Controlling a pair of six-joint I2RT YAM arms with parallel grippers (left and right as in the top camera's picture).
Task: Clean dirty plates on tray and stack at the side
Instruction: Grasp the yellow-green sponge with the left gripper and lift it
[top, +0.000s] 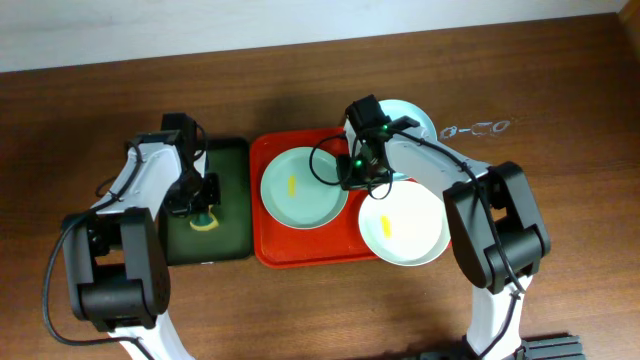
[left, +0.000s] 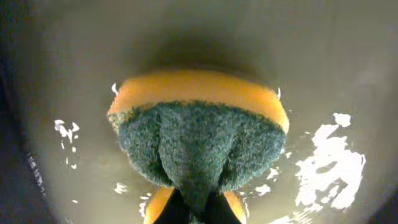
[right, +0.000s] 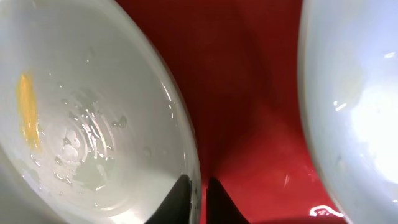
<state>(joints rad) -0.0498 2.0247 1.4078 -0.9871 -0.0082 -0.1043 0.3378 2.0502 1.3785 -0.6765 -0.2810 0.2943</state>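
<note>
overhead: fixed high above, looking straight down on the table, far enough back to take in both trays at once. left wrist: pointing down, pressed very close to the sponge on the green tray. right wrist: equally close, low over the red tray, between the left plate and the right plate. shared with overhead: that sponge, that red strip.

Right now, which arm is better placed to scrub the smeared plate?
Left. The left claw pinches the sponge; the right claw straddles the plate rim, without a sponge.
</note>
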